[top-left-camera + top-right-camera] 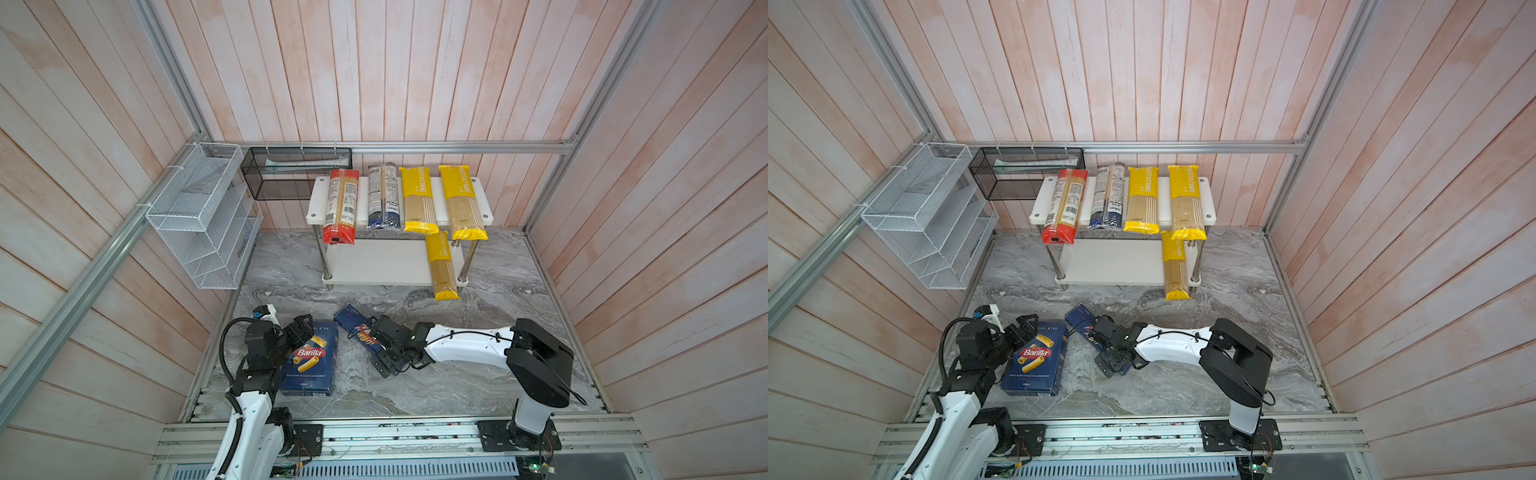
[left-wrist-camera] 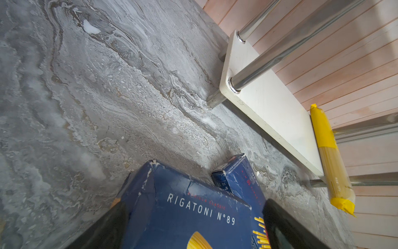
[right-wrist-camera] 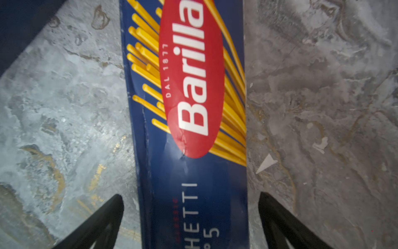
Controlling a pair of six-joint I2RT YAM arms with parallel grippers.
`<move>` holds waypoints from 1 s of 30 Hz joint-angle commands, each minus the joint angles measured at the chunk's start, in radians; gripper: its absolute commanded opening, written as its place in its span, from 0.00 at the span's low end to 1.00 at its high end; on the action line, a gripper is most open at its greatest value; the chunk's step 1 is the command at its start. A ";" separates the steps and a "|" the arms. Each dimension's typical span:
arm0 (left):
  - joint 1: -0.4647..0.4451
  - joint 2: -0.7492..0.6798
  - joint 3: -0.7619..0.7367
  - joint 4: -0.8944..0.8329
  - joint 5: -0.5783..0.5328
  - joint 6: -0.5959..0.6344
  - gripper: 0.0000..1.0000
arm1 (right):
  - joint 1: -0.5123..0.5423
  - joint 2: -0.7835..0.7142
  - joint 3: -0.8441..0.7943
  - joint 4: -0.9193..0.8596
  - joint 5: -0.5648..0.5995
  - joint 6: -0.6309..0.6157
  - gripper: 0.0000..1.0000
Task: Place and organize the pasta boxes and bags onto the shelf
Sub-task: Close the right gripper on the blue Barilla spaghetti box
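The Spaghetti box [image 3: 189, 86] fills the right wrist view. It is dark blue, and its red oval reads "Barilla" and "DAL 1877", with "HETTI" and a "5" further down. It lies flat on the grey marble table [image 1: 415, 386], near the front. The right gripper [image 3: 189, 200] straddles it with jaws spread wide, both fingers clear of the cardboard.

The shelf [image 1: 374, 262] stands against the back wall. The Rigatoni box [image 1: 309, 361], printed "Barilla" and "RIGATONI N°89", lies flat at front left, just beside the Spaghetti box. The left gripper [image 2: 196, 204] hangs over its far end with jaws wide; I cannot tell whether they touch it.

Four bags lie side by side on the top board:
- the red-ended bag [image 1: 341, 205]
- the blue-ended bag [image 1: 384, 197]
- the first yellow bag [image 1: 419, 199], marked "PASTATIME"
- the second yellow bag [image 1: 462, 203], marked the same

The third yellow bag [image 1: 442, 266] lies on the lower board at the right, and its near end overhangs the edge.
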 commanded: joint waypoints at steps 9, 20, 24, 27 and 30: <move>0.001 0.000 -0.059 0.056 0.067 0.020 1.00 | 0.001 0.078 0.052 -0.047 0.044 0.012 0.92; 0.001 0.001 -0.099 0.134 0.158 0.034 1.00 | 0.000 0.079 0.041 -0.032 0.037 0.034 0.69; 0.001 -0.038 -0.112 0.139 0.177 0.037 1.00 | 0.001 0.066 0.033 -0.014 0.035 0.058 0.60; 0.001 -0.059 -0.116 0.134 0.174 0.035 1.00 | 0.002 0.052 0.029 -0.008 0.046 0.085 0.56; 0.001 -0.062 -0.119 0.135 0.172 0.033 1.00 | 0.004 0.022 0.008 0.022 0.051 0.111 0.51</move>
